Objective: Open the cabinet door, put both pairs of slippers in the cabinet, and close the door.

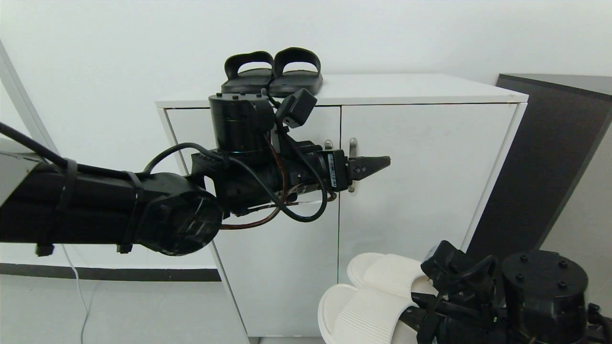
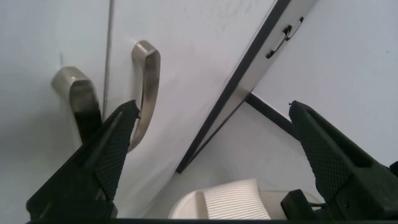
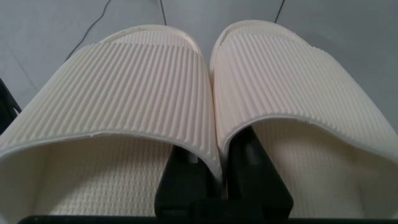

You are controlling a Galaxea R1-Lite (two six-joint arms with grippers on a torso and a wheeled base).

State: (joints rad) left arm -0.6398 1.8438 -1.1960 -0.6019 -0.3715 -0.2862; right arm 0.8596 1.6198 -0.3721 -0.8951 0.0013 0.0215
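Hovering at the right door handle [image 2: 147, 87], the left pincer [image 2: 214, 104] stands spread.

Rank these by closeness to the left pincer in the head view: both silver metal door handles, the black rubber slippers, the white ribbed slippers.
From the left pincer:
1. Right door's silver metal handle, behind it.
2. Left door's silver metal handle, just beside.
3. Black rubber slippers atop the white cabinet and white ribbed slippers, low right: too close to call.

White slippers [image 3: 143, 81] ribbed foam (matt); handles [image 2: 146, 81] brushed metal
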